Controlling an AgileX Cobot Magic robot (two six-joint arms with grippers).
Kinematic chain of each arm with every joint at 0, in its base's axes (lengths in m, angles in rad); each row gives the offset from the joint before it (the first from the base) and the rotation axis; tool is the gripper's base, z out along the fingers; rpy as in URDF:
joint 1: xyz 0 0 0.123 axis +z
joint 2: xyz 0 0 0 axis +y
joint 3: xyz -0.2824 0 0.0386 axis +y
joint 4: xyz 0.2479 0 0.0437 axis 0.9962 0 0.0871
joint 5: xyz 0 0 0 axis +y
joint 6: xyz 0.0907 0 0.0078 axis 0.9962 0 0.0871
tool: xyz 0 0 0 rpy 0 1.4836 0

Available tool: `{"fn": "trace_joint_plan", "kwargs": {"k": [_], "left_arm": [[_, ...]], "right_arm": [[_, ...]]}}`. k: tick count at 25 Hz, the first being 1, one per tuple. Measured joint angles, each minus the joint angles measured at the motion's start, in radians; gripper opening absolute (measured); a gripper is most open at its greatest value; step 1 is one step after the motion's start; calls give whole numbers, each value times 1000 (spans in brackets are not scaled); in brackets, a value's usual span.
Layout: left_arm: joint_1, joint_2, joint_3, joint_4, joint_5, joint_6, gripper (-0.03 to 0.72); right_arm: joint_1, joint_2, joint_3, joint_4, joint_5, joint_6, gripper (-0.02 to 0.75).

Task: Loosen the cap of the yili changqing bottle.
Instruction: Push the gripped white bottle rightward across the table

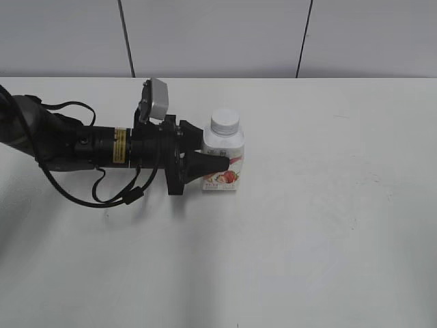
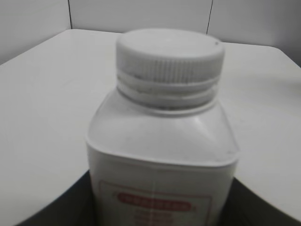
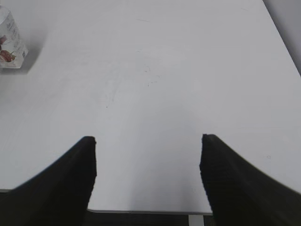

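Looking at: my exterior camera, which shows a white worktop (image 1: 307, 239) with a pale panelled wall behind it.
Bottle: the yili changqing bottle (image 1: 225, 164) stands upright a little left of the middle of the worktop. It is small, squat and white, and I see a pink-red strawberry label low on its body.
Cap: the cap (image 1: 224, 121) is white with a ribbed side and sits on the bottle's neck. In my left wrist view it fills the top of the picture (image 2: 170, 55), and I see a thin gap line under its lower ring.
Left pincer: the left pincer (image 1: 217, 162) reaches in level from the left and is clamped around the bottle's body, below the shoulders. I see one black finger (image 1: 208, 163) lying across the label side; the other is behind the bottle. In my left wrist view the dark fingers show at both lower corners, flanking the bottle (image 2: 160, 165).
Right pincer: the right pincer (image 3: 147, 160) is spread wide over bare worktop, holding nothing. It is outside my exterior view. In its own camera the bottle (image 3: 10, 44) appears at the far upper left edge, well apart from it.
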Motion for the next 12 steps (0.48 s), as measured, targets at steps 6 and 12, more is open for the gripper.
{"fn": "trace_joint_plan", "kwargs": {"k": [6,12], "left_arm": [[-17,-15,120,-33,6,91,368],[-23,-13,121,-33,8,105,367]], "right_arm": [[0,0,0,0,0,0,546],[0,0,0,0,0,0,546]]}}
